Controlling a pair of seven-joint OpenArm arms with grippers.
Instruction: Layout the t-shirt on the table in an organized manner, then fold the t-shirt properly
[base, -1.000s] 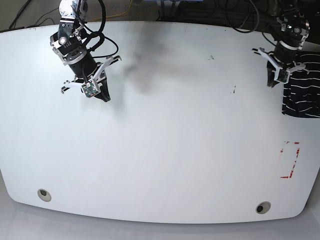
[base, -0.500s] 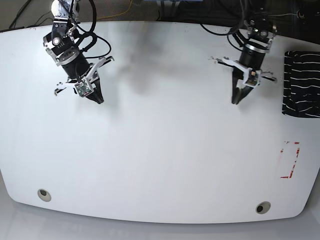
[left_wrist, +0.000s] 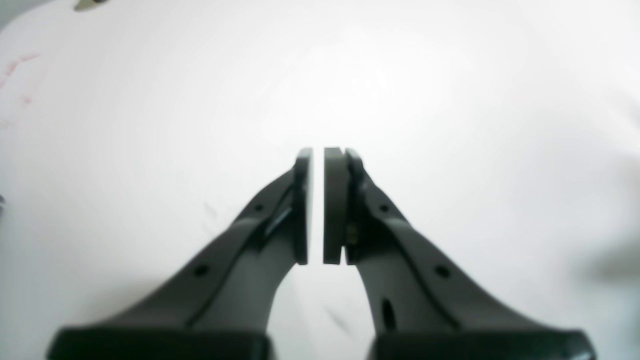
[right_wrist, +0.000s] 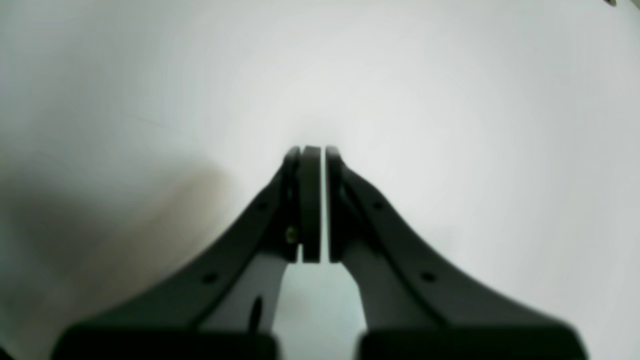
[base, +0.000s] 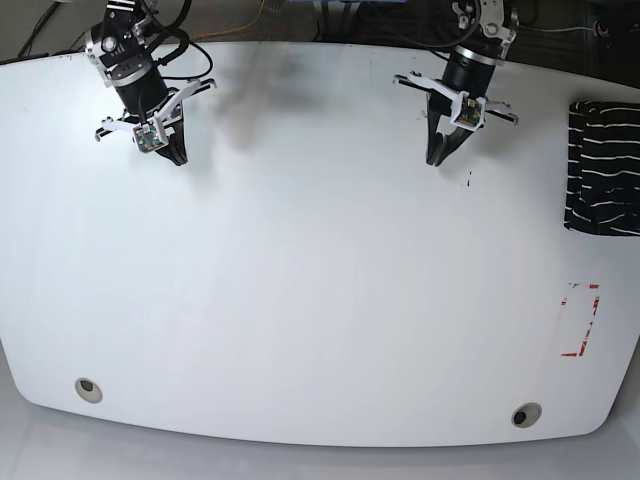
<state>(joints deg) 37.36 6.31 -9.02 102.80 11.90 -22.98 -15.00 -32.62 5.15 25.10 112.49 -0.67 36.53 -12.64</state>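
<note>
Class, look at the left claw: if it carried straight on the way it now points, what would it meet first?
Most likely the bare white table. The left claw is shut, holds nothing and points down at the tabletop; the t-shirt lies well off to the side. Height is unclear.

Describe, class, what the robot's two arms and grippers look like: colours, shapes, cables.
Both arms are black with white brackets and black cables looping near their tops. The left gripper and right gripper each have two dark grey tapering fingers ending in flat rectangular pads.

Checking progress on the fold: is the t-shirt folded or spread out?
Folded: the t-shirt lies as a compact striped rectangle at the table's edge, no sleeves showing.
</note>
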